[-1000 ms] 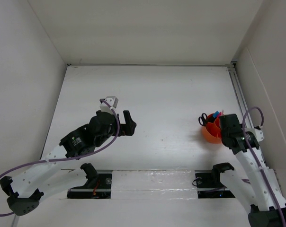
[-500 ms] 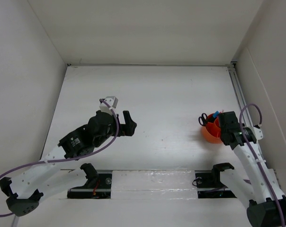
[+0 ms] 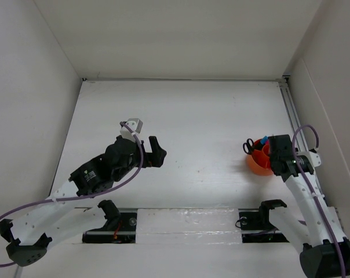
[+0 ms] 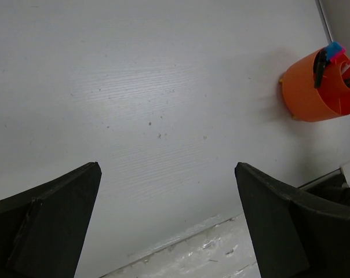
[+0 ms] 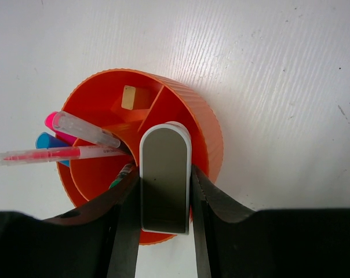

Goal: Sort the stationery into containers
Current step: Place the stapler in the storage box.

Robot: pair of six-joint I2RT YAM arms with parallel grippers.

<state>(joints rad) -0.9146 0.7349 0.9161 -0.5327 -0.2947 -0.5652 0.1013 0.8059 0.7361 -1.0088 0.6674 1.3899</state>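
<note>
While the left hand [image 4: 168,168] hangs wide and empty over the worktop [image 4: 163,87], the right hand [image 5: 165,191] pinches a flat eraser [image 5: 165,156] above the orange tub [image 5: 210,133], so the drop seems next: line up a free compartment, then release.

Left claw [image 3: 158,149], right claw [image 5: 165,178] slightly leftward

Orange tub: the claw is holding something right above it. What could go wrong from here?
1. The right gripper holds a flat white-edged piece over the orange tub near its wall; released there, it might hit the rim and fall outside.
2. The pens lean out beside the fingers; lowering could nudge them or tip the tub.
</note>
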